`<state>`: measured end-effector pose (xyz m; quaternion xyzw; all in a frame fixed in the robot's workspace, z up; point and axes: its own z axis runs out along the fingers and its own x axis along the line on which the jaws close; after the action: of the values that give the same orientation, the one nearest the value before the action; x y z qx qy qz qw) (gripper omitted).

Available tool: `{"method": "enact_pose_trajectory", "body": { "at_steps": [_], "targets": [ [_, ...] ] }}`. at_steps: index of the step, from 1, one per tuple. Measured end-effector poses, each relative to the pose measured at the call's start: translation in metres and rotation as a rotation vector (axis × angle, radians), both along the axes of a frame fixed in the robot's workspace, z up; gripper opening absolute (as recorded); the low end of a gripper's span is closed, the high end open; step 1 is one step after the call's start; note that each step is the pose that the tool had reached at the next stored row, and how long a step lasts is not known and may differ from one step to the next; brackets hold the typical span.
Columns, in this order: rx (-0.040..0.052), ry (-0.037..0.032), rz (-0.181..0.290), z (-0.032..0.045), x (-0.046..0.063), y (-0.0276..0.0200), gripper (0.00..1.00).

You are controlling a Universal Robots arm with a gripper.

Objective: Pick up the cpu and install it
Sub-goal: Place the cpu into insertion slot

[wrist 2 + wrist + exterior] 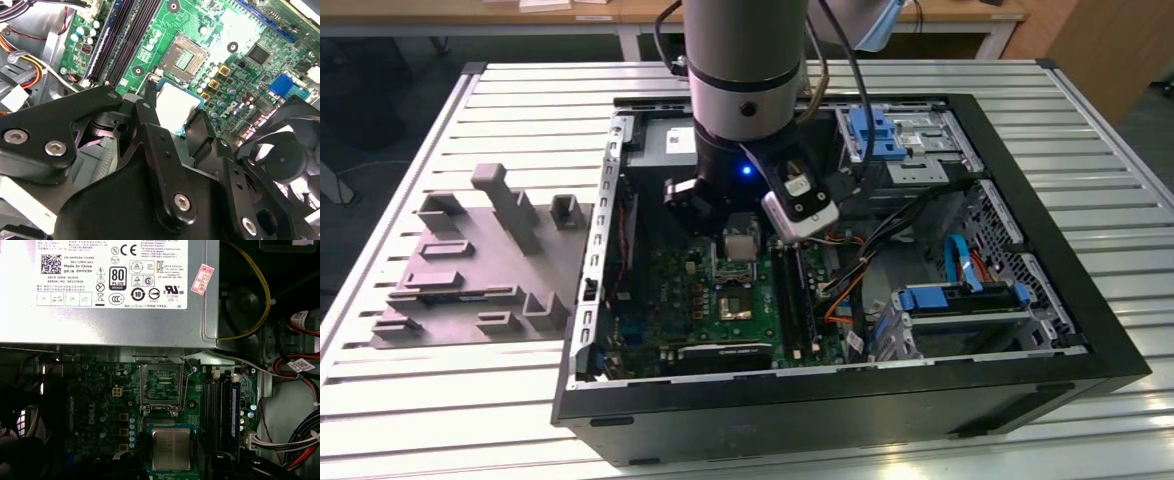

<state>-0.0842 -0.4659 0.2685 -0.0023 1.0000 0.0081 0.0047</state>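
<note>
The cpu point(171, 450) is a small silvery square chip with a pale rim, and my gripper point(171, 462) is shut on its edges. In the second wrist view the black fingers point(146, 110) clamp the cpu point(174, 102) just above the green motherboard point(225, 30). The silver-framed socket point(161, 385) lies open close beside the chip, with its contact field point(183, 59) bare. In the exterior view my gripper point(738, 245) hangs low inside the open computer case point(1041, 300), over the board's middle.
A big grey power supply box point(110, 290) with a white label borders the socket. Memory slots point(220, 410), coloured cables point(300, 440) and a black fan point(285, 155) crowd the board. A grey moulded tray point(467, 270) sits on the slatted table at the exterior view's left.
</note>
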Motion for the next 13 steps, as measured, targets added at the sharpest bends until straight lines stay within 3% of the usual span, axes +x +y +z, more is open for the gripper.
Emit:
{"method": "enact_pose_trajectory", "body": {
  "at_steps": [8, 13],
  "targets": [
    [0.0001, 0.0012, 0.001, -0.0096, 0.0, -0.0044, 0.47],
    [-0.0017, 0.0015, 0.002, -0.0101, 0.0, -0.0046, 0.47]
  ]
}}
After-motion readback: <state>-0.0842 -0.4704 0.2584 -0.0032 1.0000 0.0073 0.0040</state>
